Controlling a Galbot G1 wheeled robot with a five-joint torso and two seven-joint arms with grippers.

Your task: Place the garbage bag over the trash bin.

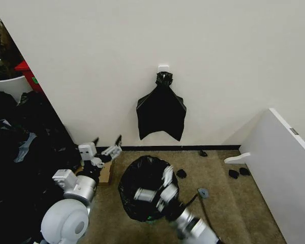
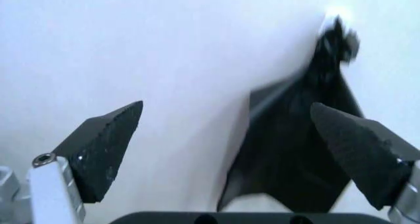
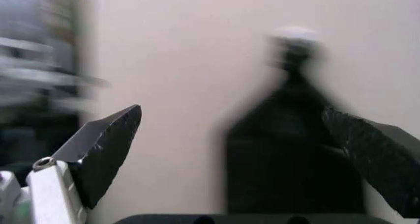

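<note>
The garbage bag (image 1: 138,189), glossy black and wrinkled, stands in a round bucket shape on the carpet below the wall. The trash bin is hidden under it. My right gripper (image 1: 153,183) hovers over the bag's top, open with nothing between its fingers, and in its wrist view the right gripper (image 3: 231,109) faces the wall. My left gripper (image 1: 108,140) is raised to the left of the bag and apart from it. Its wrist view shows the left gripper (image 2: 226,106) open and empty, pointing at the wall.
A flat black bundle (image 1: 162,109) hangs from a white wall hook; the bundle (image 2: 295,150) also shows in part of the wrist views. A big heap of black plastic (image 1: 20,162) lies left. A white board (image 1: 284,168) leans right. Small black scraps (image 1: 234,174) dot the carpet.
</note>
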